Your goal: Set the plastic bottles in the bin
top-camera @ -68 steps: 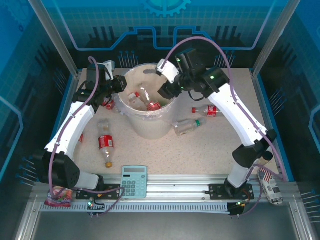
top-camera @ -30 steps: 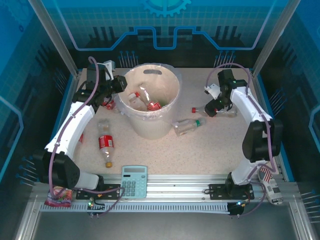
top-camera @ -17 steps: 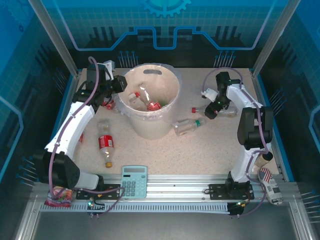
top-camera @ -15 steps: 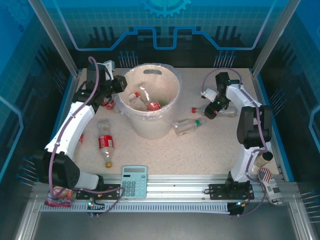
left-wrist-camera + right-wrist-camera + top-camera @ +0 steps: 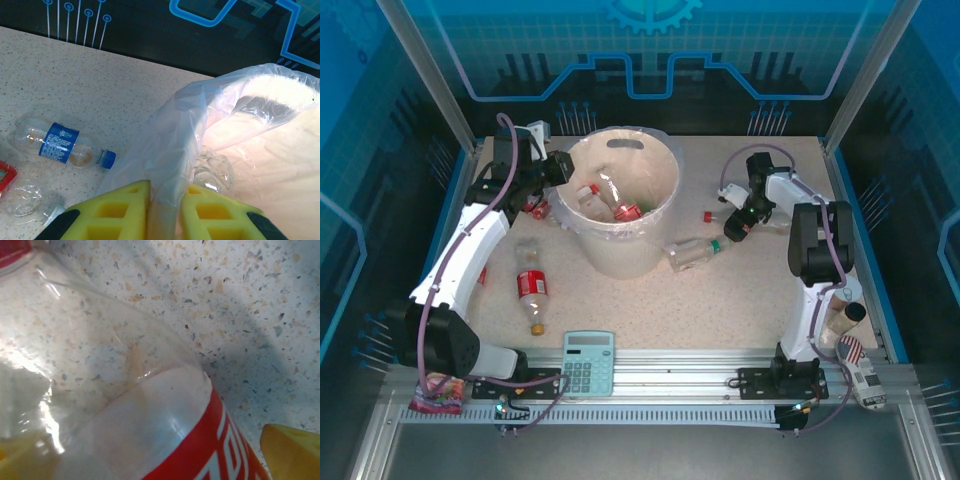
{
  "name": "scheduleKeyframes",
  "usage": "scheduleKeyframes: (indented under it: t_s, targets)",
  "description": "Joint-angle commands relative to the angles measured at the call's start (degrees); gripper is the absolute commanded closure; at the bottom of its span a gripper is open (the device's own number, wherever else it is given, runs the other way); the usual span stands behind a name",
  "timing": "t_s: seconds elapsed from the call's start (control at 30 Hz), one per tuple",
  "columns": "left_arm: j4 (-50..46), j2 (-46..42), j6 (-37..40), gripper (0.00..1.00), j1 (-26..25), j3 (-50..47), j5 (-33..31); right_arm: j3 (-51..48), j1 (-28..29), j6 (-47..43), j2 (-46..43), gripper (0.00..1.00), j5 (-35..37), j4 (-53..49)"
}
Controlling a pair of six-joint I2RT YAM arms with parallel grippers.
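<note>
We log the bin (image 5: 620,255), its 10 o'clock rim and liner (image 5: 170,135) clenched by the left gripper (image 5: 165,202); right gripper (image 5: 735,228) splayed astride a red-labelled bottle (image 5: 150,430) at 3 o'clock, tabletop (image 5: 720,300) bare toward 5 o'clock.

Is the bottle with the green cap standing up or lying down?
Lying down. The green-capped bottle lies on its side on the table, just right of the bin.

arms (image 5: 470,240): white shells, black joints | cables (image 5: 502,122): purple — looped | tool pads (image 5: 115,210): yellow
</note>
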Motion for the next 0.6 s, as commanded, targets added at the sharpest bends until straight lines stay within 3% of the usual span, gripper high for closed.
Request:
scheduleKeyframes:
  t_s: [0.0,0.17,0.57]
  targets:
    - [-2.7,-0.3,1.4,0.8,0.0,-1.3,0.8,-0.7,-1.0,1.7,0.9,0.09,-1.3,1.4]
    - [-2.7,-0.4,1.4,0.8,0.0,-1.3,0.8,-1.1,-0.9,2.8,-0.9,0.22,-1.1,1.7]
    - [-2.6,-0.7,1.2,0.8,0.0,-1.4,0.9,1.1,-1.6,7.6,-5.1,0.38,0.2,0.0]
